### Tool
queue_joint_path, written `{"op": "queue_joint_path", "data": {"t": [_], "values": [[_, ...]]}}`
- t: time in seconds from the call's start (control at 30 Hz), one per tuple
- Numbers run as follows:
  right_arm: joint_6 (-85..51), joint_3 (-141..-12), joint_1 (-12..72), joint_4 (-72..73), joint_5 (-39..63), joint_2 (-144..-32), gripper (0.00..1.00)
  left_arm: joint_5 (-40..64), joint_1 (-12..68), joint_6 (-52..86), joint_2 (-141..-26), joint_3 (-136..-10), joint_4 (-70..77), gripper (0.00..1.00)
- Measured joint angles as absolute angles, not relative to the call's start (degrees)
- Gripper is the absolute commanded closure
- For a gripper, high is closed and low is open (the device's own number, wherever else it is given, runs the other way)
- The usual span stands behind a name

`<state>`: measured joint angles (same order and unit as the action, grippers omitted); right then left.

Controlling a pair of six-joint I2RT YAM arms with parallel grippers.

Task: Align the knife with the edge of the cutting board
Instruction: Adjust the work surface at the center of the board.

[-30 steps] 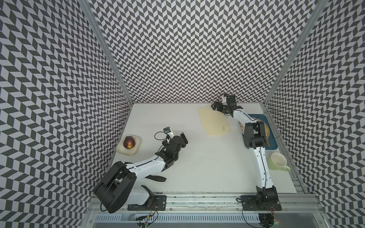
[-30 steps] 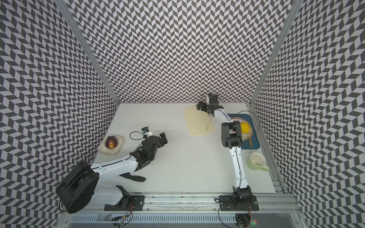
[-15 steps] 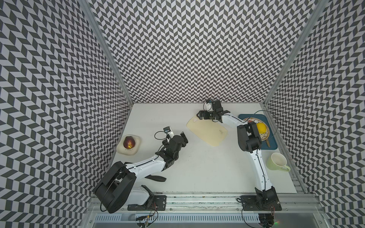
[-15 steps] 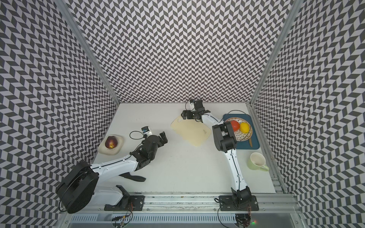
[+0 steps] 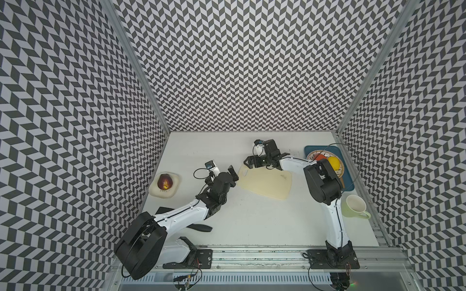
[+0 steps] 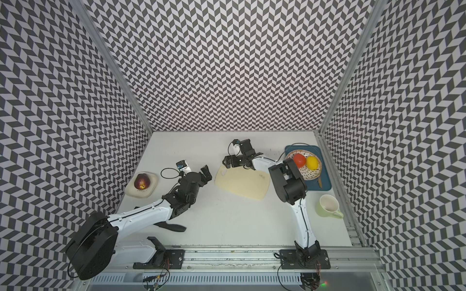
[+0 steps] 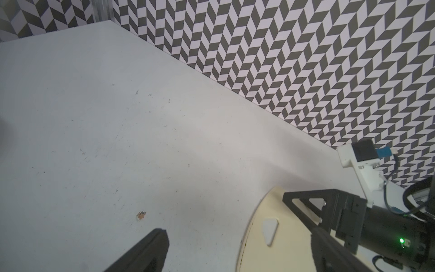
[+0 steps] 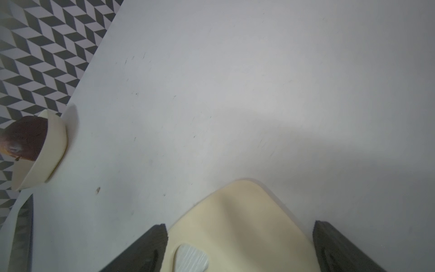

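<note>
The cream cutting board [image 5: 267, 180] [image 6: 242, 182] lies askew on the table's far middle, its hole end toward the left. My right gripper [image 5: 248, 162] [image 6: 227, 162] [image 8: 239, 225] hovers open over that hole corner, and its fingers straddle the board [image 8: 240, 207]. Whether they touch it I cannot tell. My left gripper [image 5: 233, 172] [image 6: 205, 172] [image 7: 237, 233] stands open and empty just left of the board [image 7: 277, 254]. Of the knife a slim black handle [image 5: 199, 227] [image 6: 171, 226] shows, sticking out from under my left arm near the front, and part of the dark blade on the arm's other side.
A cream bowl [image 5: 165, 184] [image 6: 142, 184] holding a dark red fruit sits by the left wall. At the right stands a blue tray [image 5: 349, 182] [image 6: 326, 185] with a plate of a tomato and a lemon. A pale green mug [image 5: 355, 205] [image 6: 327, 205] stands in front of the tray.
My right arm has swung left from the far right, and the board slid left and turned with it, uncovering the tray. The left arm has moved only slightly, its gripper rising a little.
</note>
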<state>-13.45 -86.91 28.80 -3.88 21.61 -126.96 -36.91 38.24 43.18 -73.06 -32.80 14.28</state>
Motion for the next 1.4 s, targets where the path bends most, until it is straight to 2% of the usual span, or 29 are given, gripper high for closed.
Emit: {"op": "queue_joint_path", "data": {"t": [0.1, 0.2, 0.57, 0.83, 1.17, 1.4], "values": [[-13.8, -81.5, 29.4, -3.9, 21.8, -122.9, 0.0, -37.0, 38.2, 43.2, -72.5, -32.5, 14.3, 0.0], [-17.5, -75.5, 29.6, -4.8, 17.8, -117.2, 0.0, -37.0, 38.2, 43.3, -72.0, -31.9, 14.3, 0.0], [-29.9, -42.9, 29.1, -3.0, 1.1, -84.3, 0.0, -36.5, 39.0, 43.4, -70.7, -30.9, 14.7, 0.0], [-34.8, -30.6, 29.1, -6.9, -3.2, -68.2, 0.0, -35.5, 39.7, 43.4, -70.7, -30.9, 15.4, 0.0], [-37.0, -21.7, 29.1, -3.7, 1.9, -66.9, 0.0, -35.2, 39.8, 43.3, -70.8, -30.9, 15.4, 0.0], [-37.1, -23.8, 29.8, 4.9, 5.4, -74.1, 0.0, -35.2, 39.8, 43.2, -71.3, -30.9, 15.4, 0.0]]}}
